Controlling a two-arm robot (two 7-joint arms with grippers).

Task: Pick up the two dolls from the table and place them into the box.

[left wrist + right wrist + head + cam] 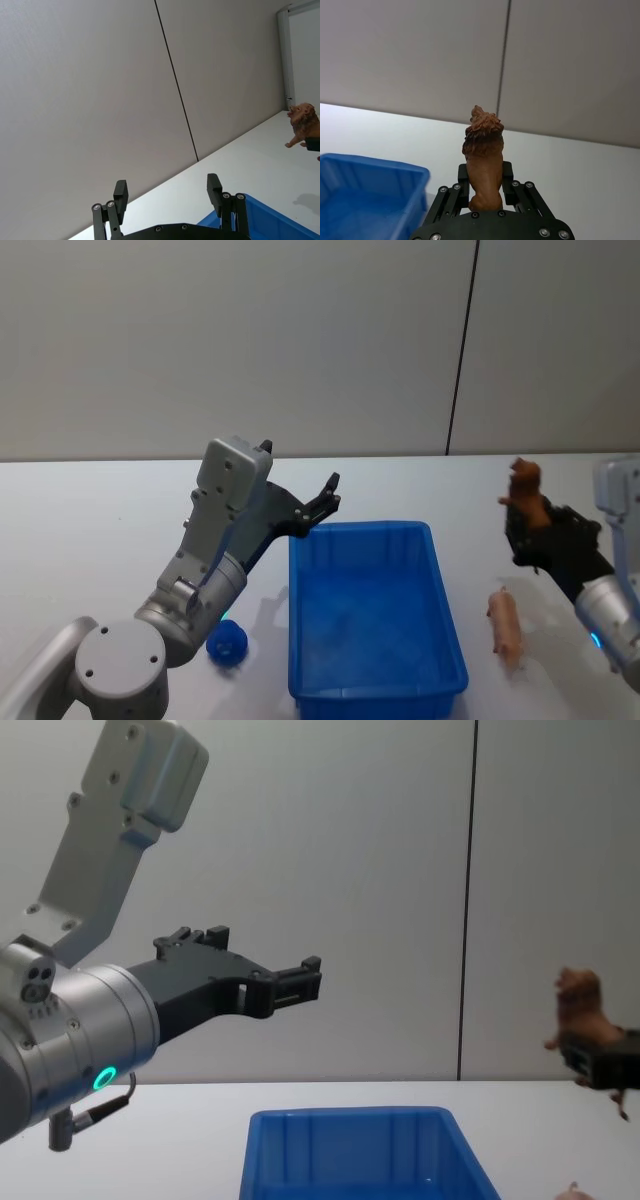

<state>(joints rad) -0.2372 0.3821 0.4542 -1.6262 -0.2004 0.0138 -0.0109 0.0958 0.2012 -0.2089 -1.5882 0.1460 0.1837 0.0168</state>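
Right tool point(483, 181), raised right of the blue box point(297, 640), clamps the brown maned doll point(482, 142) upright, its feet showing past the fingers point(509, 172). The pale pink doll point(505, 625) lies on the white worktop point(100, 530) beside the box, details too small to tell. Left tool point(167, 186) hangs open over the box's far left corner.

The brown doll point(482, 145) clamped in the right pincer point(485, 172) looked hard and moulded, its mane ridged and rough, its finish dull. That pincer's fingers point(463, 175) were matt black, studded with shiny metal pins point(456, 186). Below it the pink doll point(505, 625) looked smooth and pale. The box point(360, 529) was smooth blue plastic with a soft sheen, the tabletop point(100, 520) plain matt white. The gaping left pincer point(167, 186) was matt black too, its arm casing point(225, 500) smooth grey.
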